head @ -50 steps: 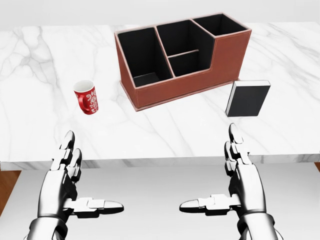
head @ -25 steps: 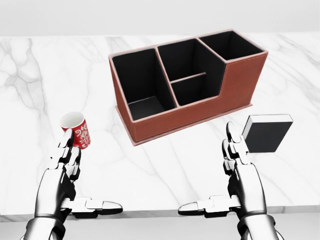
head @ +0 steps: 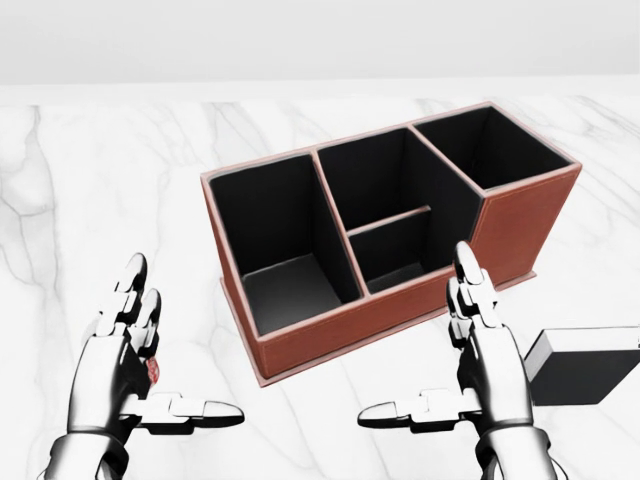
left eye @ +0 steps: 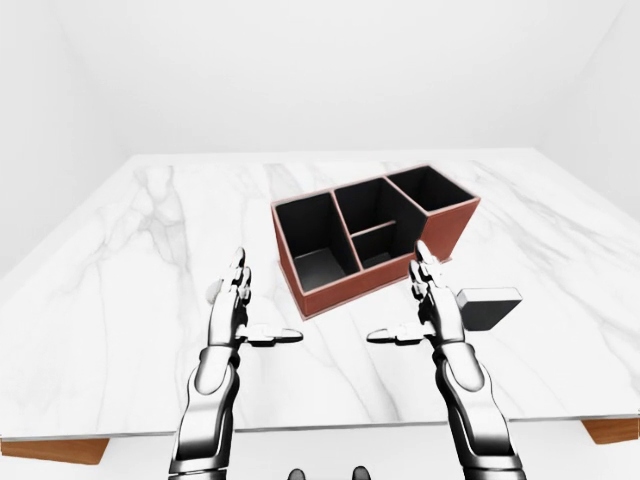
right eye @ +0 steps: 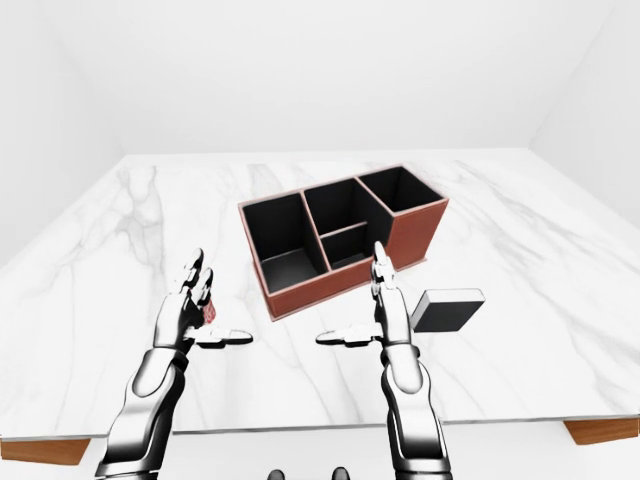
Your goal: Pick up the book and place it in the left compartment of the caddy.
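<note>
The dark book [head: 588, 364] with a white page edge stands upright on the marble table [head: 80, 200], at the right edge of the head view, right of the caddy. The brown caddy [head: 340, 335] has black compartments; its large left compartment [head: 285, 240] holds nothing. My right hand [head: 430, 350] is open over the table just left of the book, fingers up and thumb pointing left, touching neither book nor caddy. Left of the caddy my left hand [head: 170, 350] is held open in a mirrored pose.
A red mug [right eye: 209, 312] stands behind my left hand, almost wholly hidden by it. The table's near edge [left eye: 320, 432] runs along the bottom of the eye views, with brown floor [left eye: 50, 452] at the corners. White walls surround the table.
The camera has moved in towards the table, so caddy, book and mug slid down the head view and grew. The mug now sits behind my left hand. Both hands keep their open pose.
</note>
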You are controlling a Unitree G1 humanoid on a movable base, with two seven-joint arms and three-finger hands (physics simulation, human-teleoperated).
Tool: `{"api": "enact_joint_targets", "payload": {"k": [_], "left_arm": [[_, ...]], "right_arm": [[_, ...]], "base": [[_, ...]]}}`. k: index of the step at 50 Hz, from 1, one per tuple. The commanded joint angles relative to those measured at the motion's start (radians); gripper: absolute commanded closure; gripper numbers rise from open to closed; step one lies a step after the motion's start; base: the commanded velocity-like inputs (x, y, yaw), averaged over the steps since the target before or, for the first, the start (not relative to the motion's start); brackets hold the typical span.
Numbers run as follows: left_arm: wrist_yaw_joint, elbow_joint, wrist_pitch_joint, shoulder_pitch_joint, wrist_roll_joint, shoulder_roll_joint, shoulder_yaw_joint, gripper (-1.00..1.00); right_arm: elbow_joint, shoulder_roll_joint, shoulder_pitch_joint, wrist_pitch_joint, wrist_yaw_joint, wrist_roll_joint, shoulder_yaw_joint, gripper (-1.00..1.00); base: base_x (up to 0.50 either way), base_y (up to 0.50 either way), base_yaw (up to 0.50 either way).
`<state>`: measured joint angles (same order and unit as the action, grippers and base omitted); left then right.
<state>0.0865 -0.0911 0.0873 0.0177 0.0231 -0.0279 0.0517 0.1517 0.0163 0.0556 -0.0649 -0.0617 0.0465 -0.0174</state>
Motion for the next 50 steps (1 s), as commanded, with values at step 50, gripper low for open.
{"api": "enact_joint_targets", "payload": {"k": [50], "left_arm": [[0.06,-0.142,0.0,-0.042,0.124,-0.056,0.133,-1.0]], "right_arm": [[0.369,0.381,-0.23,-0.022,-0.636,1.17,-0.354,-1.0]], "base": [[0.04,0.0,0.0]]}}
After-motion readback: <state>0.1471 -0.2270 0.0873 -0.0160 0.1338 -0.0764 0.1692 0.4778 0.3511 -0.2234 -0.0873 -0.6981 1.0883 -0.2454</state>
